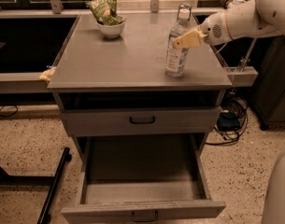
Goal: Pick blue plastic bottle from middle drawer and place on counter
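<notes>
The gripper (pixel 181 41) sits at upper right of the frame, against the blue plastic bottle (pixel 175 62); whether it grips cannot be told; the bottle stands upright on the counter (pixel 118 59); below, the middle drawer (pixel 143 209) hangs open.

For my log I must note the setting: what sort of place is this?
Probably a robot lab or workshop: grey drawer cabinet on speckled floor, loose cables beside it, the pincer at a bottle on the counter.

bowl (pixel 110 29) w/ green snack bag (pixel 103 8), cables (pixel 228 125) on floor (pixel 25 141)
</notes>
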`<state>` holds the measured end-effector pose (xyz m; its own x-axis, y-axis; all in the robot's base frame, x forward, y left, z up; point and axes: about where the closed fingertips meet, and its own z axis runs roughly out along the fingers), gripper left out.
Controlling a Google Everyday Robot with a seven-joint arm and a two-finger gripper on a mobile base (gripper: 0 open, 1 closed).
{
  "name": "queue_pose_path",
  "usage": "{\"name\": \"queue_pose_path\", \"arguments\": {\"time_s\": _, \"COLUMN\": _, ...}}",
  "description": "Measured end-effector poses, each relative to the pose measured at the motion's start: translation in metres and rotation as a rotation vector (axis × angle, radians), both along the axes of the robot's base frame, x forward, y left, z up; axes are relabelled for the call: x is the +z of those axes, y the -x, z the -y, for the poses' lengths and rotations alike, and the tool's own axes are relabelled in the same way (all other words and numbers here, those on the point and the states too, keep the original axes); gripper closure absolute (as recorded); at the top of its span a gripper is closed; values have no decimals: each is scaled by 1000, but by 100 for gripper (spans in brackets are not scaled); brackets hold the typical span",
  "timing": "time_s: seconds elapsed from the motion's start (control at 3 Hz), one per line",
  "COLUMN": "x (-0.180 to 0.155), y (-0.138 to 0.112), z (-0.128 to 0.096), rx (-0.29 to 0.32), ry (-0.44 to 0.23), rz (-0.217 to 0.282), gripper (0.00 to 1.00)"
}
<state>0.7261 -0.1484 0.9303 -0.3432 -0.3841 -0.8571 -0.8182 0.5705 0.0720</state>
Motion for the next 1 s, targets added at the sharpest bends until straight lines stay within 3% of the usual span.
{"name": "queue_pose_path", "arguments": {"time_s": 0.33, "x": 0, "y": 0, "z": 0, "rx": 0, "ry": 0, "rz": 0, "gripper": 10}}
{"name": "queue_pose_path", "arguments": {"time_s": 0.67, "x": 0, "y": 0, "z": 0, "rx": 0, "ry": 0, "rz": 0, "gripper": 0}}
{"name": "queue_pose_path", "arguments": {"time_s": 1.0, "x": 0, "y": 0, "z": 0, "rx": 0, "ry": 0, "rz": 0, "gripper": 0}}
